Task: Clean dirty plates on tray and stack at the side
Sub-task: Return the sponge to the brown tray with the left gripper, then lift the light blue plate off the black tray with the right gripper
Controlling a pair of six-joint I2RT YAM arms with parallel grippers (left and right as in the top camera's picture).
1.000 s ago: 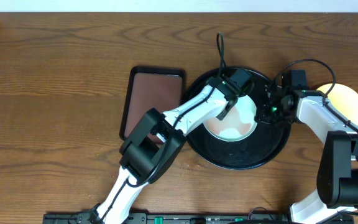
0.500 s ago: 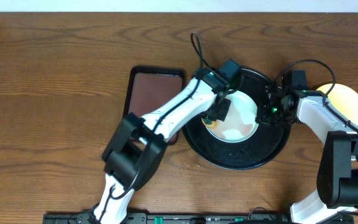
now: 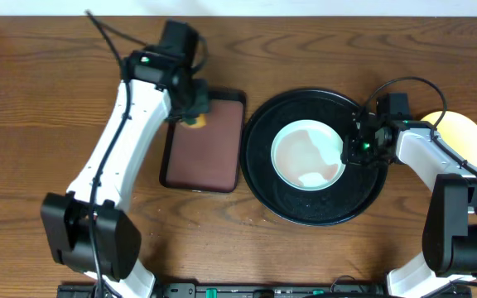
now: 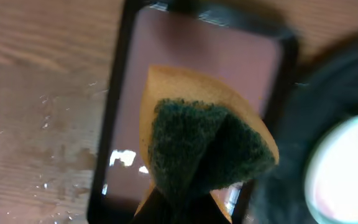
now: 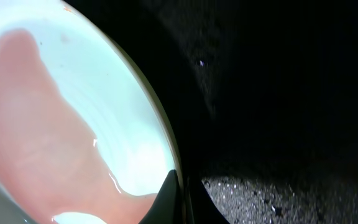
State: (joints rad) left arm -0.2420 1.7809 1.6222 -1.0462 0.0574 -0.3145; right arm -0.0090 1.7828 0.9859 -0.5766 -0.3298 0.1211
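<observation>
**Now the sponge hangs over the maroon tray, and the mint plate is pinched at its rim**

The left hand (image 3: 190, 109) is clamped on a sponge (image 3: 195, 121) above the top left corner of the maroon tray (image 3: 209, 161). From the left wrist, the sponge (image 4: 204, 149) is folded in half. Its soft orange-yellow foam is on the outside and its coarse dark green scouring face bulges in the fold. Below it, the maroon tray (image 4: 185, 56) is a rounded rectangle with a glossy black rim and a flat, matt maroon floor that catches small bright glints. The brown wood-grain worktop (image 4: 30, 62) beside it carries scattered droplets (image 4: 55, 124).

The round tray (image 3: 321, 207) is shiny black with a raised rim, and it sits right of the maroon tray, just beside it. The mint plate (image 3: 307, 155) lies inside it, a little left of centre. This plate is round and smooth, and a thin pinkish, watery film covers much of its face.

The right hand (image 3: 356, 149) is at the plate's right edge. In the right wrist view, its dark fingertips (image 5: 169, 190) are closed narrowly on the pale rim of the mint plate (image 5: 55, 112). The black tray (image 5: 278, 93) beside it is speckled with fine grit or droplets.

The yellow plate (image 3: 464, 132) rests on the worktop (image 3: 56, 83) right of the tray, partly hidden by the right arm.
</observation>
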